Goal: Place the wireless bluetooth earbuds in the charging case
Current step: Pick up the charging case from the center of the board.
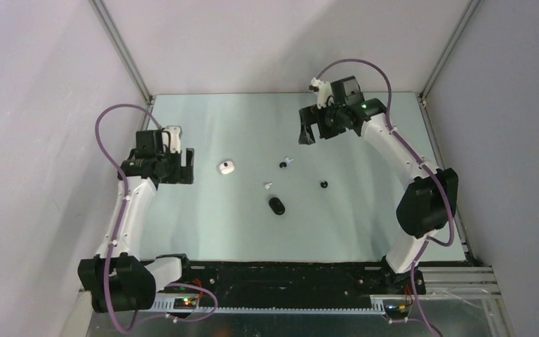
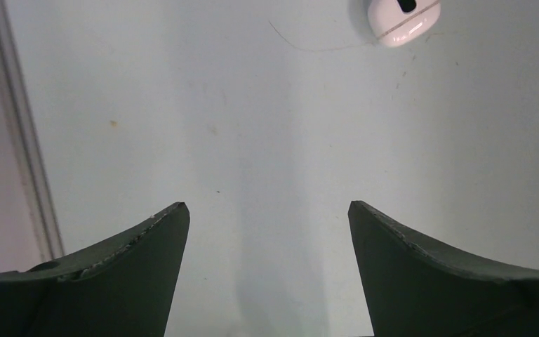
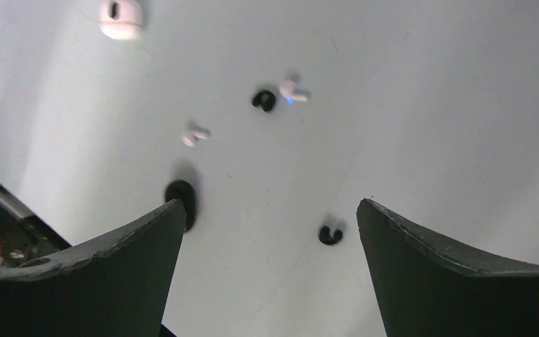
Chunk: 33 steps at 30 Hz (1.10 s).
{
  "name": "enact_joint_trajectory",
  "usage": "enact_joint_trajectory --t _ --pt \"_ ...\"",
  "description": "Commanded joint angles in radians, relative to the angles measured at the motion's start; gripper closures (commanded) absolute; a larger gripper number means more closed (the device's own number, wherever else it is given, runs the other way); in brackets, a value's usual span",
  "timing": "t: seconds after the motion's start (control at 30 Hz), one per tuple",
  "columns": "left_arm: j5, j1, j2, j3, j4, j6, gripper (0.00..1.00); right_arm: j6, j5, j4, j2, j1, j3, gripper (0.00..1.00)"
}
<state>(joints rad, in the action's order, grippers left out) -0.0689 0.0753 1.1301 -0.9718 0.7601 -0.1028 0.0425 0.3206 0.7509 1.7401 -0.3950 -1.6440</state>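
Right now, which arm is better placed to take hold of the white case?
The left. The left fingers, open, sit close beside the charging case; the right fingers, also open, hang farther off, past both earbuds.

Bare table (image 1: 203, 217) between my left gripper (image 1: 188, 166) and charging case (image 1: 226, 167); a black oval (image 1: 276, 206) sits near one earbud (image 1: 268, 185).

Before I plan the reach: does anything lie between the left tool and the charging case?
Nothing visible does. Only bare table separates the open left tool from the charging case, which lies ahead, off to the right in the left wrist view.
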Motion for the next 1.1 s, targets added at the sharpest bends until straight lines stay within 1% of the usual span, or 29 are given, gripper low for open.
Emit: enact_joint_trajectory --t 0.0,0.03,0.07,0.1,0.17,0.23,0.3,0.37,0.43,0.53,0.6,0.7,0.8,0.87,0.9,0.93,0.97,1.03,1.07 --pt "0.027 0.007 0.002 -0.111 0.107 -0.069 0.10 -0.066 0.046 0.032 0.055 -0.071 -0.077 0.05" --pt "0.016 0.007 -0.004 -0.115 0.121 -0.054 0.10 -0.052 0.016 0.025 0.049 -0.084 -0.077 0.07" --pt "0.013 0.007 -0.013 -0.114 0.146 -0.009 0.10 -0.032 -0.042 0.020 0.037 -0.127 -0.074 0.09" --pt "0.001 0.009 -0.033 -0.109 0.155 0.018 0.10 0.013 -0.062 0.023 0.031 -0.151 -0.064 0.11" --pt "-0.050 0.029 -0.081 -0.080 0.164 0.106 0.10 0.060 -0.088 0.076 0.029 -0.265 -0.058 0.14" --pt "-0.107 0.059 -0.132 -0.033 0.111 0.214 0.10 0.078 -0.105 0.132 0.031 -0.338 -0.037 0.16" --pt "-0.146 0.073 -0.170 0.022 0.063 0.279 0.08 0.068 -0.141 0.120 0.008 -0.396 0.027 0.17" --pt "-0.161 0.080 -0.173 0.050 0.036 0.317 0.08 0.044 -0.174 0.088 -0.012 -0.432 0.091 0.19" --pt "-0.169 0.081 -0.149 0.043 0.041 0.329 0.09 0.002 -0.228 0.068 -0.020 -0.459 0.145 0.19" --pt "-0.188 0.081 -0.109 0.013 0.054 0.349 0.10 -0.093 -0.266 0.049 -0.018 -0.481 0.225 0.20" --pt "-0.220 0.080 -0.089 0.007 0.053 0.365 0.11 -0.118 -0.270 0.031 -0.009 -0.495 0.251 0.20" --pt "-0.233 0.081 -0.072 0.011 0.052 0.383 0.13 -0.102 -0.293 0.007 0.022 -0.515 0.250 0.21" --pt "-0.215 0.081 -0.090 0.012 0.056 0.379 0.13 -0.089 -0.272 0.009 0.059 -0.516 0.232 0.20" --pt "-0.203 0.081 -0.101 0.012 0.066 0.373 0.13 -0.059 -0.214 0.009 0.077 -0.507 0.226 0.20" --pt "-0.202 0.081 -0.103 0.012 0.067 0.371 0.13 -0.011 -0.147 0.010 0.084 -0.504 0.222 0.19" --pt "-0.202 0.081 -0.108 0.010 0.070 0.371 0.13 0.030 -0.110 0.014 0.087 -0.494 0.221 0.17" --pt "-0.206 0.081 -0.110 0.010 0.071 0.372 0.13 0.130 -0.031 0.033 0.091 -0.489 0.214 0.16" --pt "-0.210 0.081 -0.119 0.009 0.071 0.373 0.13 0.255 -0.009 0.044 0.090 -0.472 0.212 0.16" --pt "-0.210 0.081 -0.125 0.009 0.071 0.372 0.13 0.288 -0.012 0.041 0.090 -0.453 0.211 0.17"
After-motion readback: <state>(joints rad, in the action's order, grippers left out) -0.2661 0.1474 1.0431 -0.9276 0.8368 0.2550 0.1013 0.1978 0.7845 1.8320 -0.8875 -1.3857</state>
